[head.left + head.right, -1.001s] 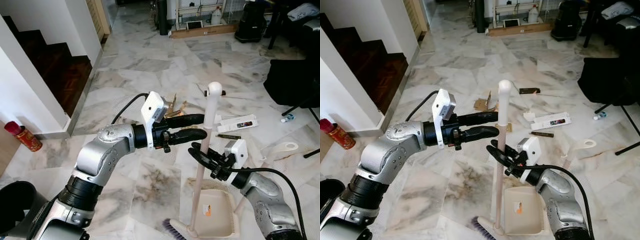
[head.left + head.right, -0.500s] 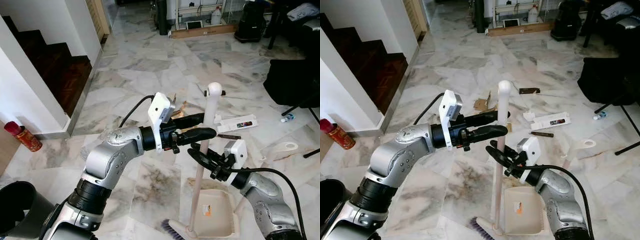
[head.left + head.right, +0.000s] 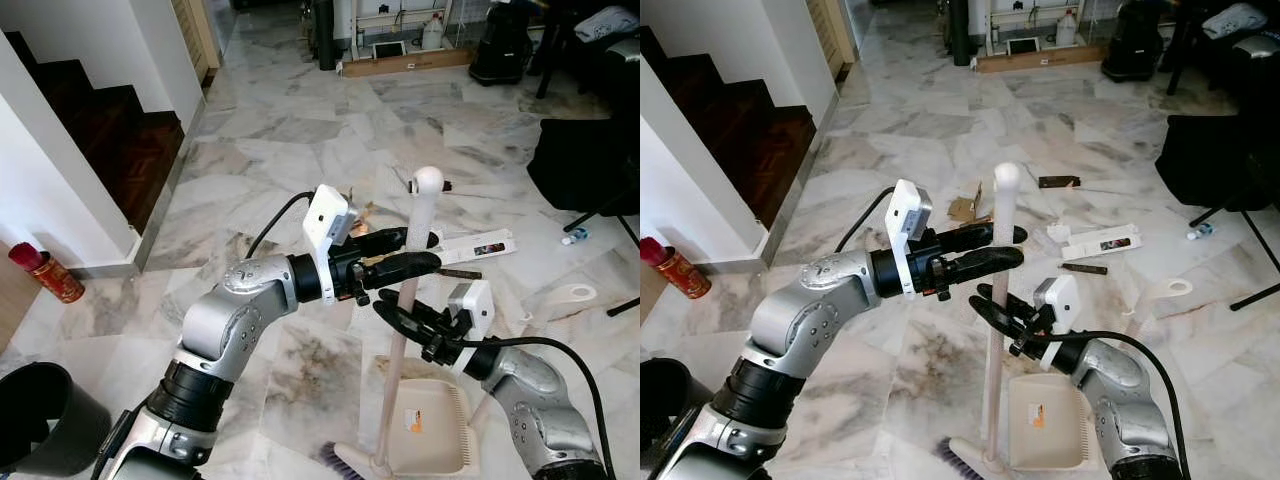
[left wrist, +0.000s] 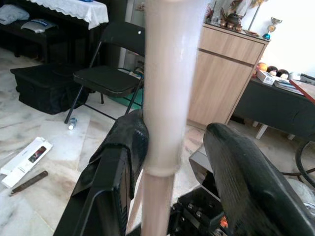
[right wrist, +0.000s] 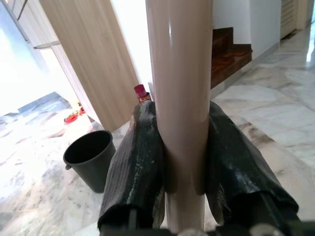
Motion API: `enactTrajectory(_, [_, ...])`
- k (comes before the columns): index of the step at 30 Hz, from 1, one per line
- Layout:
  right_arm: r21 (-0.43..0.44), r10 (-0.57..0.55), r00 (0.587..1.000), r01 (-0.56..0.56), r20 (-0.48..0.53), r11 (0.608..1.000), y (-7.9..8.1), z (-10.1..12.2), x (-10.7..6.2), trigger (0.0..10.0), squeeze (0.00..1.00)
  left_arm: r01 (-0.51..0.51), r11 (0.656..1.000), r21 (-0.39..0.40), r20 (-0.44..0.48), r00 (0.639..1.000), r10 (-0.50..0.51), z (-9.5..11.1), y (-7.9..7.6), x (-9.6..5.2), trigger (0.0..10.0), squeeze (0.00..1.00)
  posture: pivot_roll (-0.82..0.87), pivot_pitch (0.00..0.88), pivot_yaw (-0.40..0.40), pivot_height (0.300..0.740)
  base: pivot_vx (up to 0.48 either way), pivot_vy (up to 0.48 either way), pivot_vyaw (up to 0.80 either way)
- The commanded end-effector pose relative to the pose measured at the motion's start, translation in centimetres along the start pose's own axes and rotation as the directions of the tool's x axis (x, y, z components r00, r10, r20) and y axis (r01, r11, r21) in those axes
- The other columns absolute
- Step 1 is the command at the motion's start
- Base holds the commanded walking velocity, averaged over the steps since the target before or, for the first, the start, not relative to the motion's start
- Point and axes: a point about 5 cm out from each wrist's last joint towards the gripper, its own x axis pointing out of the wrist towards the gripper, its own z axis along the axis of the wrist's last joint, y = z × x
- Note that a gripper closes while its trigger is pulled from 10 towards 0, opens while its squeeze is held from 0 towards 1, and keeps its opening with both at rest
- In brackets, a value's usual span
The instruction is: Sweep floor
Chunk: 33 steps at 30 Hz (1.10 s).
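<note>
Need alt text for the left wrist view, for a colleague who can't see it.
The left hand has its two black fingers open around the cream broom handle, one touching it, the other apart. Behind are a black folding chair and a wooden cabinet.

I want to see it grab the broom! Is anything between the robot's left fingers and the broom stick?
Nothing visible. The left gripper already has its black fingers on either side of the cream plastic broom handle, open, one touching it. The right gripper clamps the handle lower down.
</note>
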Motion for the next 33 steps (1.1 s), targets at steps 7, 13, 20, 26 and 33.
enactTrajectory(7, [0.029, 0.096, 0.995, -0.097, 0.017, 0.995, 1.34, 0.11, 0.83, 0.0, 0.00, -0.018, 1.000, 0.001, 0.012, 1.000, 0.018, -0.06, 0.14, 0.01, 10.0, 0.00, -0.02, 0.027, 0.125, 0.740, 0.000, 0.000, 0.00])
enactTrajectory(13, [0.029, 0.099, 0.995, -0.100, 0.012, 0.995, 1.47, 0.05, 0.90, 0.0, 0.00, -0.031, 1.000, 0.002, 0.023, 0.999, 0.031, 0.16, 0.36, 0.01, 10.0, 0.00, -0.02, 0.027, 0.126, 0.740, 0.000, 0.000, 0.00])
enactTrajectory(20, [0.026, 0.091, 0.996, -0.091, 0.009, 0.995, 1.33, 0.06, 0.79, 0.0, 0.00, -0.060, 0.998, -0.004, 0.030, 0.998, 0.060, 0.26, 0.78, -0.39, 0.0, 0.00, -0.02, 0.027, 0.126, 0.740, 0.000, 0.000, 0.00])
enactTrajectory(26, [0.027, 0.087, 0.996, -0.087, 0.009, 0.996, 1.31, 0.05, 0.76, 0.0, 0.00, -0.061, 0.998, -0.005, 0.036, 0.997, 0.061, 0.40, 0.85, -0.42, 0.0, 0.00, -0.02, 0.026, 0.126, 0.740, 0.000, 0.000, 0.00])
enactTrajectory(33, [0.028, 0.085, 0.996, -0.085, 0.006, 0.996, 1.28, -0.01, 0.74, 0.0, 0.00, -0.053, 0.999, -0.006, 0.032, 0.998, 0.053, 0.40, 0.79, -0.52, 0.0, 0.00, -0.01, 0.027, 0.126, 0.740, 0.000, 0.000, 0.00])
